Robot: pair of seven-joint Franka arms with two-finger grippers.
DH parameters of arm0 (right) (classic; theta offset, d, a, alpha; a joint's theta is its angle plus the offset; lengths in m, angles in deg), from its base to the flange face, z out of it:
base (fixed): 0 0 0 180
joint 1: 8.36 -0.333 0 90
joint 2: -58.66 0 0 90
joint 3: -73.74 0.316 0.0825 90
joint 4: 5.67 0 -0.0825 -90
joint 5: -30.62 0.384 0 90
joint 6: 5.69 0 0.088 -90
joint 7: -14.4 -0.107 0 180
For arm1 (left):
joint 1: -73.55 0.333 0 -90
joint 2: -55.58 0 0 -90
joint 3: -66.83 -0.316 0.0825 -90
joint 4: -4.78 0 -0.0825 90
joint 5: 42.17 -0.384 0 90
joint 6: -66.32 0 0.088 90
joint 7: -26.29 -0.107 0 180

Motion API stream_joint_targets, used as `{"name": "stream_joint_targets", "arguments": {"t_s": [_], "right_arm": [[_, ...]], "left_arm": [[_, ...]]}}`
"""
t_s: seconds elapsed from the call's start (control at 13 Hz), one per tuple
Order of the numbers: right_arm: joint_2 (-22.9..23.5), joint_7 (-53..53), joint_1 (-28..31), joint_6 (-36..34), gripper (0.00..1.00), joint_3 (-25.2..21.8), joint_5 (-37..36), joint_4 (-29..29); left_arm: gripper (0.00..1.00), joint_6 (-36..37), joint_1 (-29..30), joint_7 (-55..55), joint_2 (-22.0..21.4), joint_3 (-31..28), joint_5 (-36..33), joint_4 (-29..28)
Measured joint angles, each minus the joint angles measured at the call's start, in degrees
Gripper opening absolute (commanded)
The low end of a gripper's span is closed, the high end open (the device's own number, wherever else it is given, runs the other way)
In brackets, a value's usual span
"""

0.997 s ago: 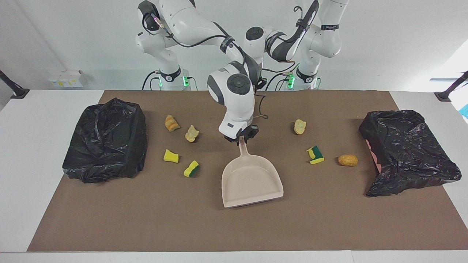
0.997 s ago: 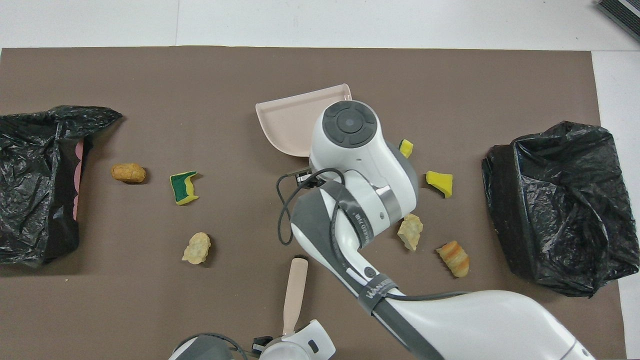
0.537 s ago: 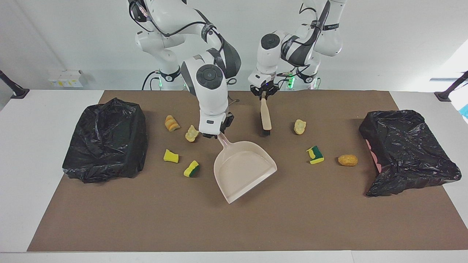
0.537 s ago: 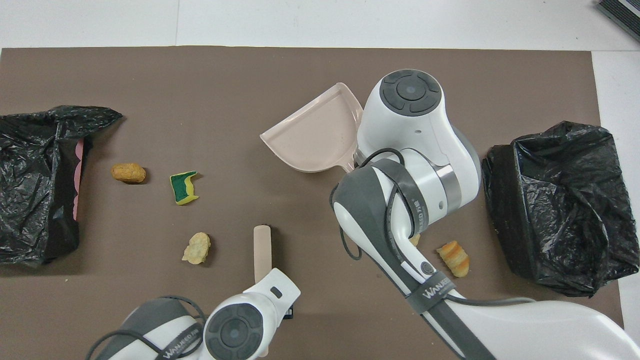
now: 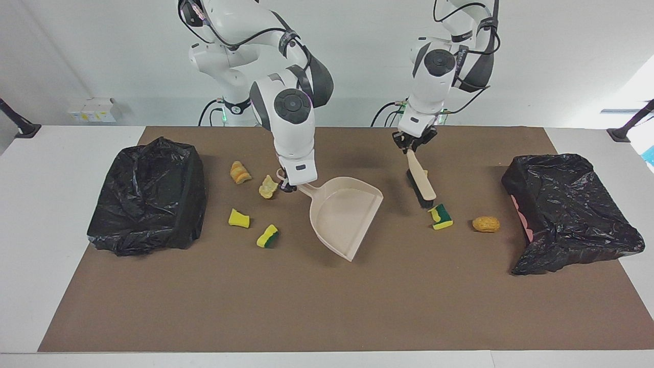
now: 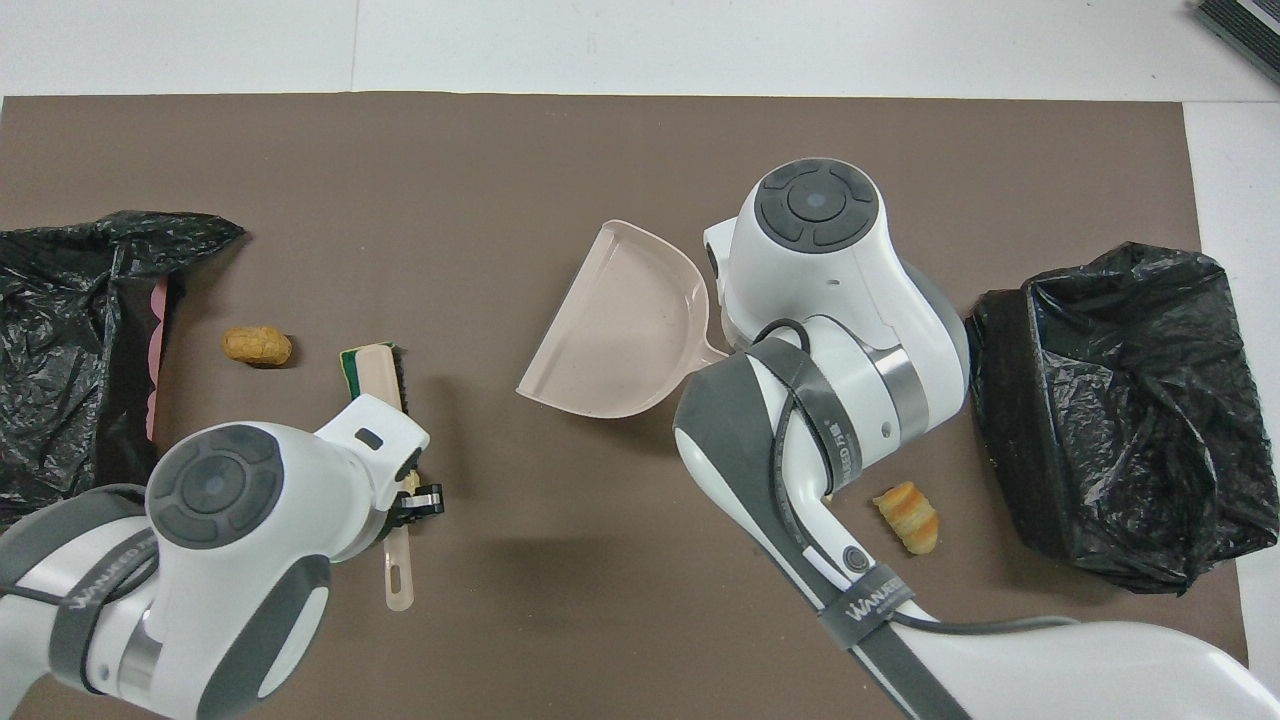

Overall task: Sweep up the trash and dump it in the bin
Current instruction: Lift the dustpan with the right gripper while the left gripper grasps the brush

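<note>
A: Right arm pose? 
B: Bent at the elbow over the mat's middle, wrist pointing down. Right pincer (image 5: pixel 287 185) is clenched on the handle of the dustpan (image 5: pixel 345 214), which lies with its open mouth toward the left arm's end of the surface (image 5: pixel 66 306).

A: Left arm?
B: Reaching down from its base, wrist tilted. Left pincer (image 5: pixel 412 145) grasps the handle of the brush (image 5: pixel 422 180); the brush is held in the air, its bristle end above a green-backed sponge (image 5: pixel 440 216).

A: Where is the trash?
B: Facing view: near the right arm's bin (image 5: pixel 148 197), two crusty lumps (image 5: pixel 239 172) (image 5: pixel 267 186) and, farther from the robots, two sponge pieces (image 5: pixel 238 218) (image 5: pixel 267 236). At the left arm's end, the sponge under the brush and a tan lump (image 5: pixel 486 224) between it and the other bin (image 5: pixel 569 212). A sliver of something pale shows at the brush head, possibly a seventh scrap; cannot tell.

A: What does the overhead view add?
B: The brush handle's end with its hang hole sticks out nearer the robots than the left pincer (image 6: pixel 405 497). The right arm covers most scraps there: only one striped lump (image 6: pixel 908 515) shows. Brush (image 6: pixel 378 375) overlaps the sponge (image 6: pixel 352 362); whether they touch, cannot tell.
</note>
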Motion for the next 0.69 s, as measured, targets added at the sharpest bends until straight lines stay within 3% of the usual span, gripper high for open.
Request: {"name": "stream_joint_targets", "arguments": {"t_s": [0.38, 0.69], "right_arm": [[-2.76, 11.01, -2.06, 1.97, 0.00, 0.22, -5.28, -4.67], [-2.70, 11.79, -5.81, 4.61, 0.00, 0.36, -9.62, -7.97]], "left_arm": [[0.00, -0.03, 9.88, -5.12, 2.44, 0.05, -7.35, 1.81], [0.00, -2.01, 21.88, -16.77, 3.44, -0.02, -10.35, 2.22]]}}
